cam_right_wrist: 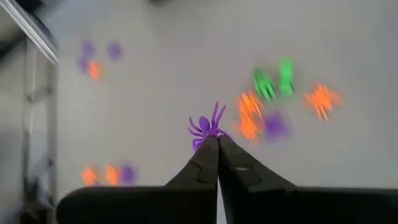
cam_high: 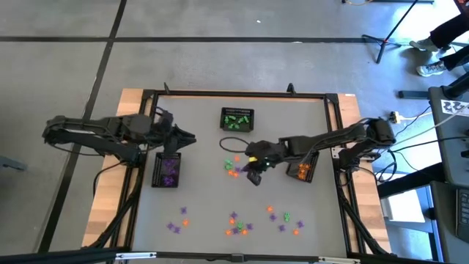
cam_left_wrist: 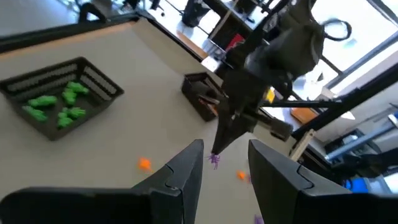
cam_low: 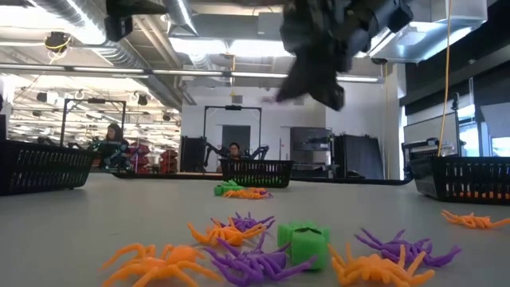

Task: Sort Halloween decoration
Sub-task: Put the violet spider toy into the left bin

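Sorting is partly done: your right tool pinches a purple spider, left tool gapes empty, many trinkets still litter the worktop.

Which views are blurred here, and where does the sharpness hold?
Right wrist view: purple spider in the shut right gripper is sharp, scattered trinkets behind smeared. Low view: the arm overhead is blurred, foreground spiders crisp. High view: uneven light, glare on the floor at right.

Three black mesh baskets on grey table; people beyond.
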### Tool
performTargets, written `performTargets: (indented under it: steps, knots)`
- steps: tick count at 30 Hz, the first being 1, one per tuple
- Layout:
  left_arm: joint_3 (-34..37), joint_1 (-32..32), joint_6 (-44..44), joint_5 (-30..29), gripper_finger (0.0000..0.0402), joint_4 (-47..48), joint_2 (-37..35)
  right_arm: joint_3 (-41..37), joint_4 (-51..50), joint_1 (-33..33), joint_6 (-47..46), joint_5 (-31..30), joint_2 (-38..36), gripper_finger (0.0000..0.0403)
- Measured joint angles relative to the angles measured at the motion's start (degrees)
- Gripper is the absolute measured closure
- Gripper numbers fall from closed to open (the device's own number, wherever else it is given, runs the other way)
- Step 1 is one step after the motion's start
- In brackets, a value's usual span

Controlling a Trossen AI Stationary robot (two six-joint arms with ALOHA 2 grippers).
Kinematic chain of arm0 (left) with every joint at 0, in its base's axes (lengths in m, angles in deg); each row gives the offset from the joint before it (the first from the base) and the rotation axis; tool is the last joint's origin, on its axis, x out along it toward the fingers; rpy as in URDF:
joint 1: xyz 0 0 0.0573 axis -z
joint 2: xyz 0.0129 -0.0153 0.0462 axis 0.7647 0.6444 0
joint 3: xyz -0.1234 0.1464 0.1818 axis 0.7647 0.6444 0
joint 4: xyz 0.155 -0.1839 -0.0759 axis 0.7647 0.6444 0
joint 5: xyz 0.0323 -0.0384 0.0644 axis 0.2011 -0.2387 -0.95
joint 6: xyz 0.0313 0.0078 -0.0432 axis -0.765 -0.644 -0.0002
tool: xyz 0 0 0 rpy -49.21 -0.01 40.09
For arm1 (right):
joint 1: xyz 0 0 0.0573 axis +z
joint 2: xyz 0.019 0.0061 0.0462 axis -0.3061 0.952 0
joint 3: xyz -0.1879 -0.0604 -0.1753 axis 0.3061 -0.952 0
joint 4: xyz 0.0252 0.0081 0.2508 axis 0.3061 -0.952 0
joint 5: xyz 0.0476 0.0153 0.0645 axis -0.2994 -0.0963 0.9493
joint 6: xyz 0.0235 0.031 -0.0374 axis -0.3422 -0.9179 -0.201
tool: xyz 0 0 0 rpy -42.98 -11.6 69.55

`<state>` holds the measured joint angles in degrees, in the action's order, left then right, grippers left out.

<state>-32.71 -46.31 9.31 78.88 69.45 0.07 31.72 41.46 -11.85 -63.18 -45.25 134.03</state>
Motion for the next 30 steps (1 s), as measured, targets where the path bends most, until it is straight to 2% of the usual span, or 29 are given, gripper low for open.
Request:
performTargets:
  steps: [4,13,20,30]
  knots:
    - [0.0,0.0,0.0,3.1,0.0281,-3.6,4.0,0.7,6.5,0.0,-2.4,-1.3,-0.4,0.0402]
    - [0.0,0.0,4.1,7.6,0.0270,-9.7,11.7,9.7,5.2,0.0,2.9,-7.6,-0.3,0.0402]
    - [0.0,0.0,9.5,7.8,0.0235,-17.8,16.1,15.0,2.7,0.0,8.0,-13.3,-0.4,0.0402]
    - [0.0,-0.1,11.5,7.2,0.0217,-23.3,19.7,16.2,2.9,0.0,9.3,-13.6,-0.4,0.0402]
